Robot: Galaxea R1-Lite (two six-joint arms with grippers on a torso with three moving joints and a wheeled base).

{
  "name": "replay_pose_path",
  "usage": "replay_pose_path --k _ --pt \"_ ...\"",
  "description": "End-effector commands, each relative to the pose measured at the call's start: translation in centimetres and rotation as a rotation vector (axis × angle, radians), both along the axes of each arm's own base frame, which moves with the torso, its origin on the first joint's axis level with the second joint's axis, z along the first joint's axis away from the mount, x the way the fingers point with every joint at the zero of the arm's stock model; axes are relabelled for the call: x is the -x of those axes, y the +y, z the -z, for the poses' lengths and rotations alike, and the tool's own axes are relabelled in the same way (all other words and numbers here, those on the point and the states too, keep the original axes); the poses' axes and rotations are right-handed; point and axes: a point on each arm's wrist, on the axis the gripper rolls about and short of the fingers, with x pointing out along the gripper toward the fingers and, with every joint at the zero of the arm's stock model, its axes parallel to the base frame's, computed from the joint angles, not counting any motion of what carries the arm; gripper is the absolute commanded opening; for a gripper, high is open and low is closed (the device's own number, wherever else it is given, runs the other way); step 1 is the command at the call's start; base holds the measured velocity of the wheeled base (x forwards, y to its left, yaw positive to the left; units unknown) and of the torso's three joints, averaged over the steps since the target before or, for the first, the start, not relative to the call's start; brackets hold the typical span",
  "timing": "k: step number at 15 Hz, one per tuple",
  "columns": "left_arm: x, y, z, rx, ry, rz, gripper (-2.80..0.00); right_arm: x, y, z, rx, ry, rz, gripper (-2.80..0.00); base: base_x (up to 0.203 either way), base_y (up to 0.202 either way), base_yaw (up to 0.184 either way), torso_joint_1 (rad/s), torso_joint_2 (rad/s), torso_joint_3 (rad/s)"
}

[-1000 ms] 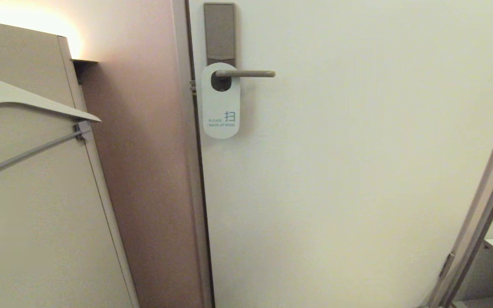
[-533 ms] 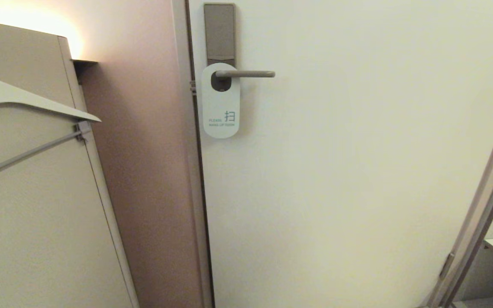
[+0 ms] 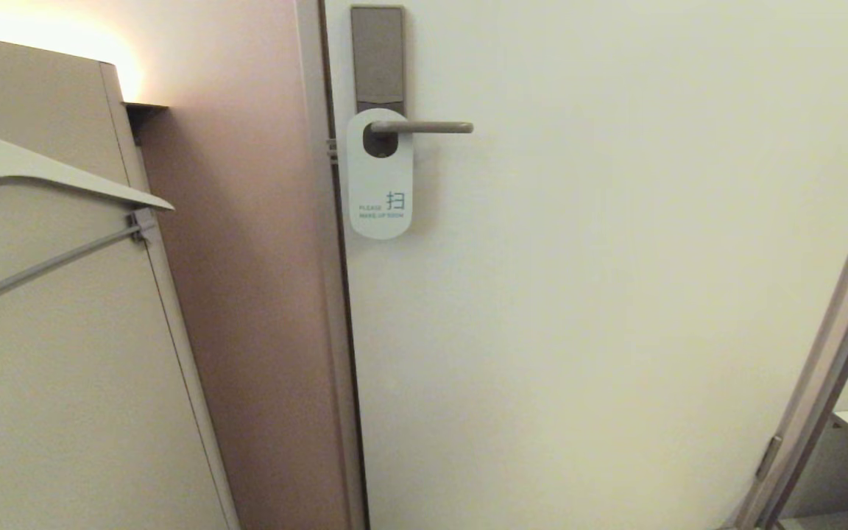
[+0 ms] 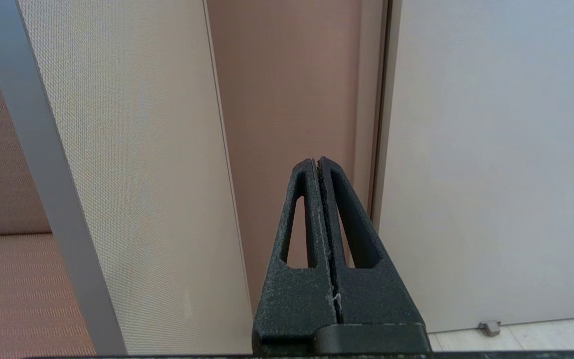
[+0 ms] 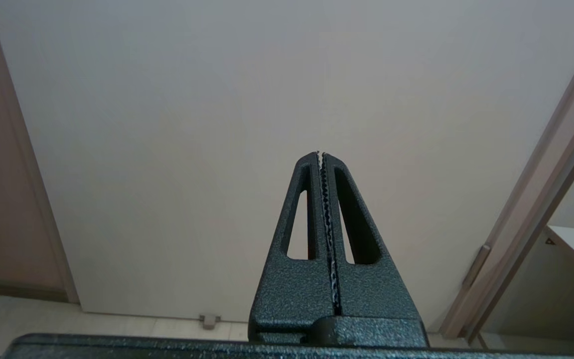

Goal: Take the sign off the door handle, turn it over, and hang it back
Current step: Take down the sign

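Hung on the door handle [image 3: 421, 126] by its oval hole, pale "MAKE UP ROOM" face outward, flat against the door [image 3: 615, 294]: the sign [image 3: 380, 177]. Judged light, thin, fairly stiff, smooth-faced and apt to slip; best pinched at the free lower edge, then slid off along the lever toward its tip. Shown only in the head view: sign, handle, lock plate [image 3: 377, 55]. Shown only in the wrist views: left gripper [image 4: 318, 162] and right gripper [image 5: 321, 155], both pressed together on nothing, well above the floor, well apart from the sign.
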Motion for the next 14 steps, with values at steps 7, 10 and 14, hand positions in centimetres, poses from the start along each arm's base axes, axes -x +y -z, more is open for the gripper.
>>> replay_pose_path --k 7,10,14 --pt "-0.01 0.0 -0.01 0.0 0.001 0.0 -2.8 0.08 0.0 0.04 0.001 -0.01 0.0 -2.8 0.0 0.0 0.0 0.0 0.0 0.0" --pt "-0.01 0.0 0.01 0.0 0.002 0.0 -2.8 0.08 0.0 0.04 0.001 -0.01 -0.001 -2.8 0.0 0.0 0.0 0.0 0.0 0.0" --pt "-0.01 0.0 -0.01 -0.004 0.001 0.0 -2.8 0.08 0.0 0.04 0.001 -0.01 0.0 -2.8 0.0 0.0 0.0 0.0 0.0 0.0"
